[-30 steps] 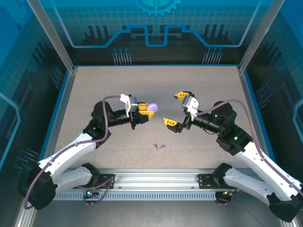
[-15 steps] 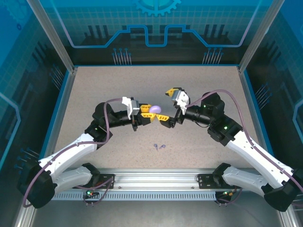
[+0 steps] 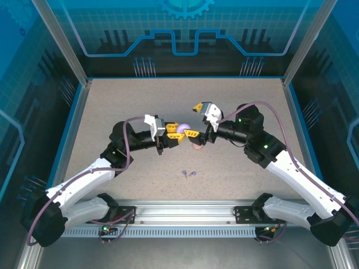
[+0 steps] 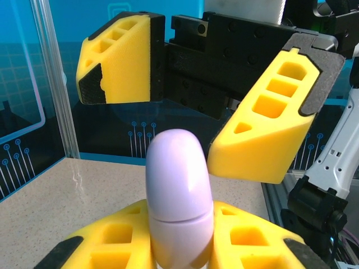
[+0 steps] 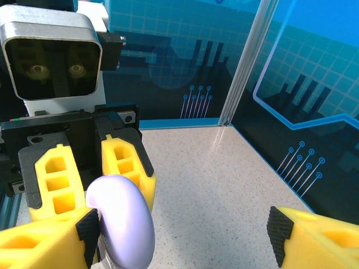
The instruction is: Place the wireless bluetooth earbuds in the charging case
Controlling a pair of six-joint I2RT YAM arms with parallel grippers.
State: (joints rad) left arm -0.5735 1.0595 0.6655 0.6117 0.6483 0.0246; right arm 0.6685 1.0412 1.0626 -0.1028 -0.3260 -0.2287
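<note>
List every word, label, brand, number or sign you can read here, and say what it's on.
No words, brands or numbers are readable anywhere.
Only sign: a gear emblem on the back wall, without lettering.
Purple charging case: no print visible.
Earbuds: too small to tell.
</note>
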